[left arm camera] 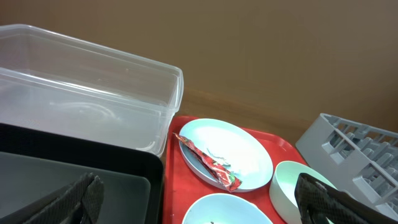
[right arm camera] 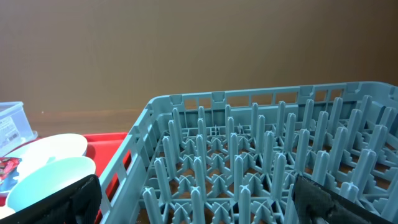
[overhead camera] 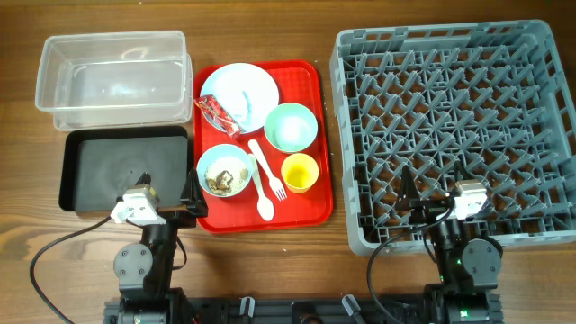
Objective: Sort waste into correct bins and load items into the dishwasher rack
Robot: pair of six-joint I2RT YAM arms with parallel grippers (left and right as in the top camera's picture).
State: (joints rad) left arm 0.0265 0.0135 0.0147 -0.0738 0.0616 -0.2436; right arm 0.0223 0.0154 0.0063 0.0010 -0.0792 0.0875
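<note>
The red serving tray (overhead camera: 308, 205) lies in the middle of the wooden table (overhead camera: 270, 31), and everything else can be placed from it. On its far left part sits the pale round plate (overhead camera: 252, 85), and the red wrapper (overhead camera: 216, 112) lies on the left rim of this plate, partly hanging over it. To the right of the plate, still on the tray, stands the mint green bowl (overhead camera: 291, 128), and nearer to the robot than this bowl is the small yellow cup (overhead camera: 300, 173), upright. At the near left part of the tray is the light blue bowl (overhead camera: 206, 163), with brown-and-white food scraps (overhead camera: 223, 181) inside it. Between this bowl and the cup lie the white fork (overhead camera: 268, 171) and the white spoon (overhead camera: 262, 193), close together, and their handles seem to cross. Left of the tray, on its far side, stands the clear tub (overhead camera: 112, 85), and just beside it toward the robot lies the shallow black tray (overhead camera: 99, 166); the two touch or almost touch. Right of the red tray, just beside its edge, is the big grey dishwasher rack (overhead camera: 340, 135). The left gripper (overhead camera: 191, 203) hangs at the near left corner of the red tray, above the line where the black tray meets it, and its fingers (left arm camera: 74, 198) are spread wide with nothing between them. The right gripper (overhead camera: 407, 205) is over the near left part of the rack, to the right of the red tray, and its fingers (right arm camera: 68, 202) also stand wide apart and hold nothing.
</note>
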